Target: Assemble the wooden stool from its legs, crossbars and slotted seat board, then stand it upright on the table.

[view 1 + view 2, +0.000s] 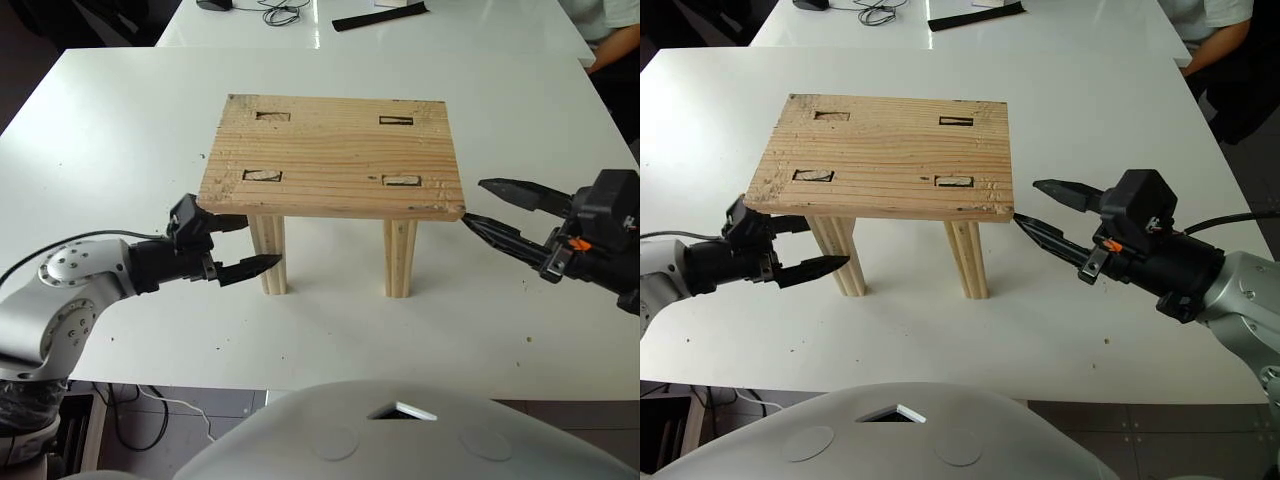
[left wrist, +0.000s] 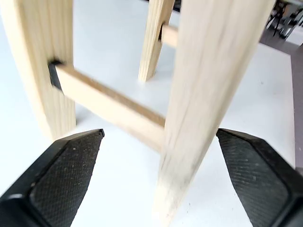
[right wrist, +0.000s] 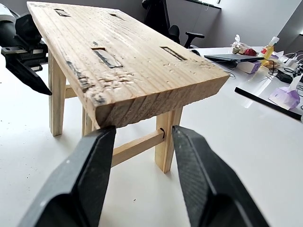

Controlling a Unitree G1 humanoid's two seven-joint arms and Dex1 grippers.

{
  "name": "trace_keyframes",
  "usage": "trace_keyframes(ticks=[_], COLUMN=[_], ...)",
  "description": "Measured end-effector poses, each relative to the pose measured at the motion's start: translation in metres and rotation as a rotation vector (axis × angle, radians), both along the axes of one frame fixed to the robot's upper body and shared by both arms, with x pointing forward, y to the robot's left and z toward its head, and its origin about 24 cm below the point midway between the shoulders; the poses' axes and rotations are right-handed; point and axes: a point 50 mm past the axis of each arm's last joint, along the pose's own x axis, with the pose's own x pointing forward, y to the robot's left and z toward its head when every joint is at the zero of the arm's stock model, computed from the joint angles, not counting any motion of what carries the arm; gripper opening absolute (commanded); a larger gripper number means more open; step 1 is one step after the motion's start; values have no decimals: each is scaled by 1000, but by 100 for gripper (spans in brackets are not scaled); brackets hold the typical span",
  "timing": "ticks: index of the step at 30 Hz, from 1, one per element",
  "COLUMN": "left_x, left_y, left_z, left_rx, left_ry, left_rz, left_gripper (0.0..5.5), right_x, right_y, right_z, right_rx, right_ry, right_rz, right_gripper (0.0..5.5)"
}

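**Fig. 1. Assembled stool between 2 open grippers, seen from the near side of the table.**

- **Stool.** The wooden stool (image 1: 332, 196) stands upright near the middle of the white table (image 1: 120, 120). The slotted seat board (image 1: 330, 155) lies on top, with a tenon end showing in each of its 4 slots. The front-left leg (image 1: 270, 255) and the front-right leg (image 1: 400, 258) rest on the tabletop. A crossbar (image 2: 109, 106) joins 2 legs below the seat.
- **Left gripper** (image 1: 255, 243). It is spread wide at the stool's left front corner and holds nothing. One finger lies just under the seat's edge and the other just beside the front-left leg. From the wrist, that leg stands in line with the gap. Whether either finger touches the wood cannot be told.
- **Right gripper** (image 1: 473, 201). It is partly open and empty at the seat's right front corner. The corner sits just ahead of the gap, not inside it.
- **Handling (judgement).** The stool looks stiff, fairly light and rough-grained, so rubber pads should grip it without slipping. The joints appear push-fitted, so a pull on the seat alone may lift the board off its tenons. A leg near a crossbar, or both short ends of the seat pinched together, seems the safer hold. The task looks all but done.
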Motion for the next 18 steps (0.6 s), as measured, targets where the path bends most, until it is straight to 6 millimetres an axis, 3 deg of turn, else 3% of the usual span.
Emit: trace_keyframes(ticks=[5, 9, 15, 18], left_x=[2, 0, 5, 28], left_y=[0, 18, 74, 98], left_z=[-14, -11, -2, -5], left_rx=[-14, -30, -109, -66], left_ry=[-8, -11, -37, -138], left_rz=[20, 39, 244, 457], left_gripper=[440, 440, 440, 440], right_x=[7, 11, 18, 36], right_y=[-9, -35, -64, -67], right_z=[-14, -44, -101, -124], right_rx=[-58, -124, -90, -29], right_ry=[20, 97, 161, 121], right_rz=[-54, -196, -481, -662], right_gripper=[218, 218, 218, 218])
